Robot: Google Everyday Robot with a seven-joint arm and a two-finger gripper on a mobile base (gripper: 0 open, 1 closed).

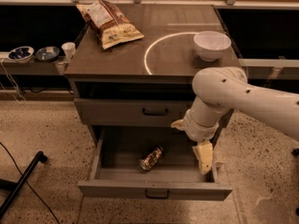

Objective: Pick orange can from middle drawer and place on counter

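The orange can lies on its side on the floor of the pulled-out middle drawer, near its centre. My gripper points down into the right end of that drawer, to the right of the can and apart from it. It holds nothing that I can see. The counter, with a thin white circular line, is above.
A crisp bag lies at the counter's back left and a white bowl at its right. A closed grey drawer sits above the open one. Small bowls and a cup stand on a shelf at left. A dark stand leg crosses the floor at left.
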